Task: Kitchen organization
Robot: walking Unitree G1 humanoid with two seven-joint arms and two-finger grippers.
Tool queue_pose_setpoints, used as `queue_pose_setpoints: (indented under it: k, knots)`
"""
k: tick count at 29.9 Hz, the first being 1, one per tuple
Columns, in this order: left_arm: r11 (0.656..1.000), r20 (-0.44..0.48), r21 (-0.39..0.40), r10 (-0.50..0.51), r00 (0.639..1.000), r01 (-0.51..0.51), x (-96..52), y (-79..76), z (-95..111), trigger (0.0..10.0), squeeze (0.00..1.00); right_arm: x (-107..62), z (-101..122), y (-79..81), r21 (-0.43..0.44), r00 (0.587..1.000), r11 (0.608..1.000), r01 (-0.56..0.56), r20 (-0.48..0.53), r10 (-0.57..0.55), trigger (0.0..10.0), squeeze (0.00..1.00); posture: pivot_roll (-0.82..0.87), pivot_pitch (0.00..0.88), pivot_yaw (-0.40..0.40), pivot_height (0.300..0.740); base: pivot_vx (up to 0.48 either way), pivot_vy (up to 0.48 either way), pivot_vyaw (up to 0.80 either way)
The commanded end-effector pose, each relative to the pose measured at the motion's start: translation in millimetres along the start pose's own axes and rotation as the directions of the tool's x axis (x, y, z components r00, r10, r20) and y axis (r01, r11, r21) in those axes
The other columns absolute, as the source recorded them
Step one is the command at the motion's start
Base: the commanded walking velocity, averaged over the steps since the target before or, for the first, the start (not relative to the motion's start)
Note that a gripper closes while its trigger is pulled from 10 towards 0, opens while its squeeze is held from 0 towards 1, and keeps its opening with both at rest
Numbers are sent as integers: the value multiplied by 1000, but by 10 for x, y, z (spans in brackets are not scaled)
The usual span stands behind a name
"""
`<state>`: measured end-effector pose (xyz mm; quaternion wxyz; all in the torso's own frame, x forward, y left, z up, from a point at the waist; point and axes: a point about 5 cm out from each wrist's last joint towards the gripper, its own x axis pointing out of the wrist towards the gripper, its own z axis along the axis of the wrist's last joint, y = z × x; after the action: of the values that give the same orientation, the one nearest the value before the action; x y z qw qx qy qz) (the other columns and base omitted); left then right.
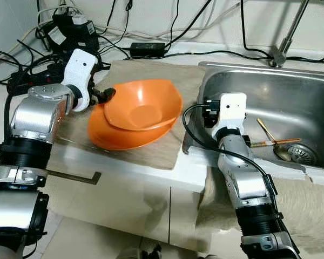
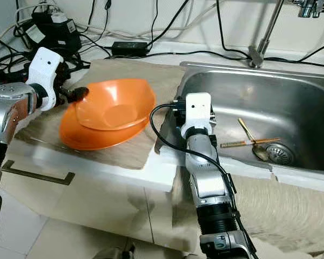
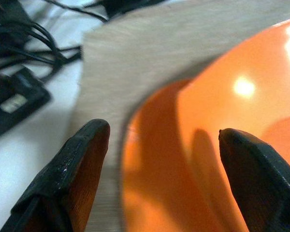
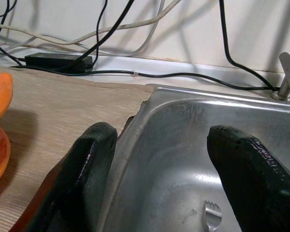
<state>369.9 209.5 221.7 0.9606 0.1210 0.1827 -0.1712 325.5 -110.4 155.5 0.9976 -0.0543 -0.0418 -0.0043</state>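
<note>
Two orange bowls are stacked on the wood-look mat point(image 1: 167, 73); the upper bowl point(image 1: 143, 110) sits tilted in the lower bowl point(image 1: 113, 139). My left gripper point(image 3: 164, 133) is at the bowls' left rim. It is open, with one finger outside the rim and the other over the orange inside. My right gripper point(image 4: 162, 140) is open with nothing between its fingers and hovers at the left edge of the steel sink point(image 1: 270, 91). A spoon point(image 1: 283, 152), a wooden-handled utensil point(image 1: 272, 143) and a fork point(image 4: 211, 215) lie in the sink.
A faucet post point(image 1: 283, 40) rises behind the sink. Black cables, a power adapter point(image 1: 147, 48) and a power brick point(image 1: 70, 29) crowd the back and left of the counter. A drawer handle point(image 1: 75, 176) shows below the counter's front edge.
</note>
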Motion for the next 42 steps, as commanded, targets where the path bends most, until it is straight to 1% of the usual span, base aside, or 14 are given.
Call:
queue_pose_setpoints:
  k: [1,7,15,19,28,35,36,42]
  knots:
    - [999,20,-42,-16,1000,17,-17,9,90,10000,0,8,24,49,0,1000,1000,-16,9,16,10000,0,56,8,76,740,0,0,0]
    - [995,17,-83,-44,999,46,7,-32,103,10000,0,5,24,51,0,1000,1000,-16,8,16,10000,0,53,8,78,740,0,0,0]
    - [994,-20,-86,-63,998,61,14,-37,87,10000,0,8,26,51,-1,1000,1000,-15,8,15,10000,0,52,7,79,740,0,0,0]
    - [994,-62,-82,-81,995,76,25,-41,33,10000,0,8,24,58,0,1000,1000,-16,7,16,10000,0,54,5,82,740,0,0,0]
    - [991,-83,-95,-103,991,95,48,-55,11,10000,0,10,27,64,1,1000,1000,-16,10,16,10000,0,50,0,84,740,0,0,0]
    - [992,-103,-80,-106,989,98,66,-45,-5,10000,0,13,37,67,2,1000,1000,-16,13,16,10000,0,50,0,85,740,0,0,0]
    - [993,-108,-66,-107,988,101,69,-42,-11,0,0,13,40,71,3,1000,1000,-17,14,17,10000,0,51,0,86,740,0,0,0]
    - [993,-137,-39,-116,984,111,95,-42,-74,0,0,14,47,84,8,1000,1000,-16,16,16,10000,0,51,0,92,740,0,0,0]
